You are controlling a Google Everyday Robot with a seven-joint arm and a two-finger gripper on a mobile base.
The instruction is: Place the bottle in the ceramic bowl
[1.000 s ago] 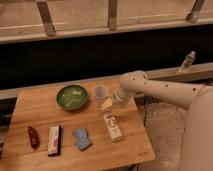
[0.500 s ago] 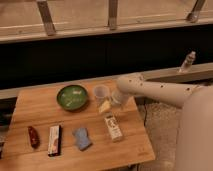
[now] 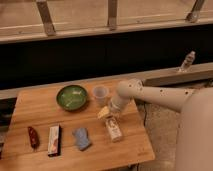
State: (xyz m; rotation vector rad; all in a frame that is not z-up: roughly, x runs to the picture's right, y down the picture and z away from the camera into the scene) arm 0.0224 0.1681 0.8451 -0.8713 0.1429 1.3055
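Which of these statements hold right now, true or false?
1. The bottle lies on the table, outside the ceramic bowl. True.
2. The end effector is over the ceramic bowl. False: it is open, to the right of the translucent cup, just above the bottle's far end.
3. A clear bottle stands on the ledge behind the table. True.
4. The translucent cup stands left of the ceramic bowl. False: it stands to the bowl's right.

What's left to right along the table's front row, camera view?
Dark red item → flat packet → blue cloth → bottle. End effector sits just behind the bottle, near the plastic cup.
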